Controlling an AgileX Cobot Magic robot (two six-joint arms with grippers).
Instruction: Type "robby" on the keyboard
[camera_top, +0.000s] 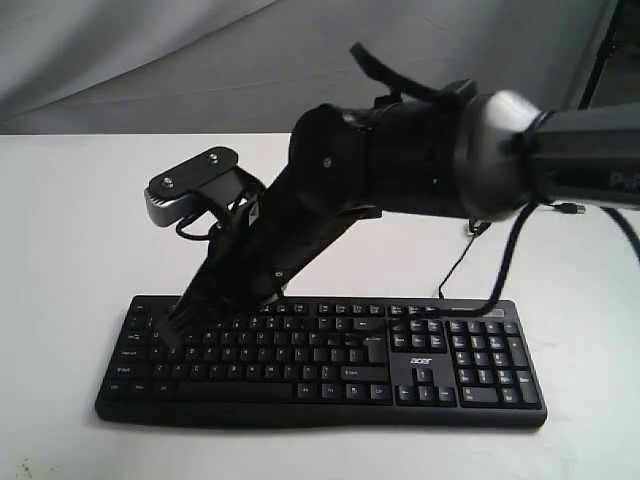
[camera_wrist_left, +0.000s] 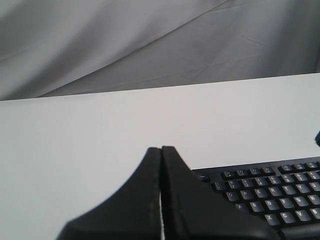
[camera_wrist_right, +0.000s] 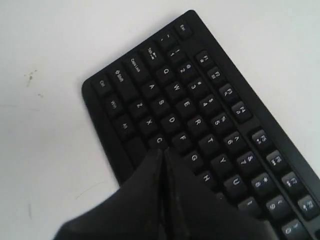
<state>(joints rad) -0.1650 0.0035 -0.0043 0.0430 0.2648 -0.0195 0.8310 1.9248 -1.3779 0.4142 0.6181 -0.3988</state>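
The black keyboard (camera_top: 430, 362) with its white "acer" logo lies along the front of the white table. My right arm reaches across from the right, and its gripper (camera_top: 178, 325) is shut and empty over the left letter keys. In the right wrist view the closed fingertips of the right gripper (camera_wrist_right: 164, 149) point down beside the C key of the keyboard (camera_wrist_right: 200, 115). My left gripper (camera_wrist_left: 161, 148) is also shut with nothing in it, and sits off the Esc corner of the keyboard (camera_wrist_left: 270, 195). It does not show in the exterior view.
A thin black cable (camera_top: 455, 270) runs from the keyboard's back edge across the white table (camera_top: 80, 240), with a loose plug (camera_top: 570, 208) at the right. A grey cloth backdrop (camera_top: 150, 60) hangs behind the table.
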